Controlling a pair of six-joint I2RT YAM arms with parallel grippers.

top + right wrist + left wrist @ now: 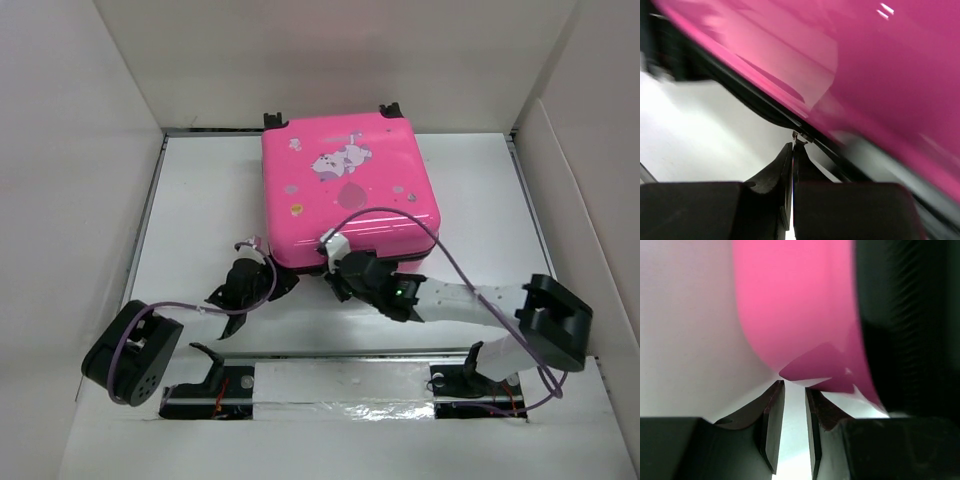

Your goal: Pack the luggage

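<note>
The luggage [345,190] is a bright pink hard-shell suitcase with cartoon stickers, lying closed and flat on the white table, wheels at the far side. My left gripper [268,283] is at its near left corner; in the left wrist view [795,386] the jaws stand a narrow gap apart with nothing between them, just short of the pink shell [790,300]. My right gripper [336,284] is at the near edge; in the right wrist view [793,146] it is shut on the small metal zipper pull [799,137] under the pink shell [880,75].
White walls enclose the table on the left, back and right. A black rail with silver tape [340,398] runs along the near edge between the arm bases. A purple cable [440,245] loops over the suitcase's near right corner.
</note>
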